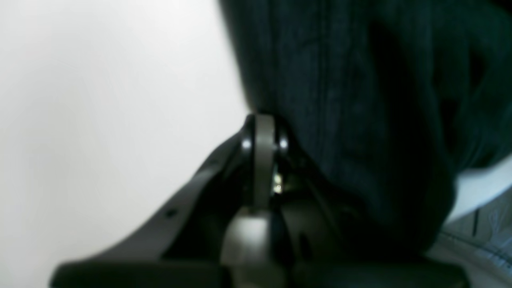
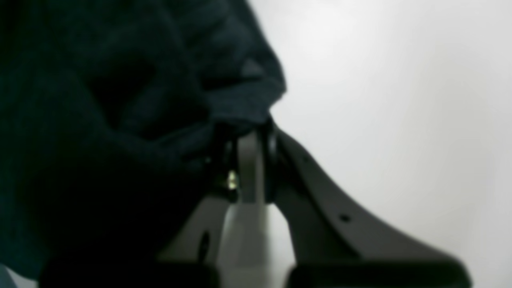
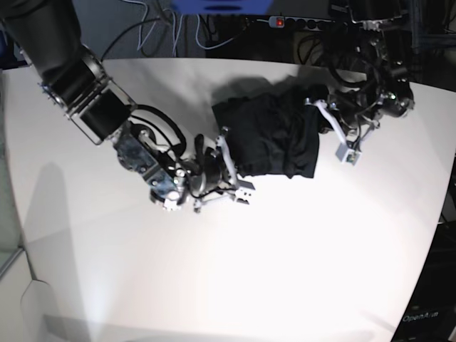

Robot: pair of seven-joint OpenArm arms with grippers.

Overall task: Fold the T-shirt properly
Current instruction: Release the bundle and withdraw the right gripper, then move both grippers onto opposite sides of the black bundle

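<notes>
The T-shirt point(image 3: 274, 139) sits bunched in a dark heap toward the far middle of the white desk point(image 3: 285, 249), strung between my two arms. In the base view my right claw point(image 3: 223, 151) is pinched on the heap's left edge and my left claw point(image 3: 318, 114) on its right edge, so the cloth's long axis runs roughly from one claw to the other. Both wrist views agree: the right claw point(image 2: 252, 128) has its jaws together with a fold of black fabric point(image 2: 120, 120) caught at the tips, and the left claw point(image 1: 264, 124) is clamped the same way on the shirt point(image 1: 360, 100), which falls away to its right. Both wrist pictures are soft, so I can't say which part of the garment each grip has; it may be hem or shoulder.

Each arm is equally close to its own end. As I judge it, the next move turns on drawing the two claws apart along that axis to spread the cloth flat before any fold.
</notes>
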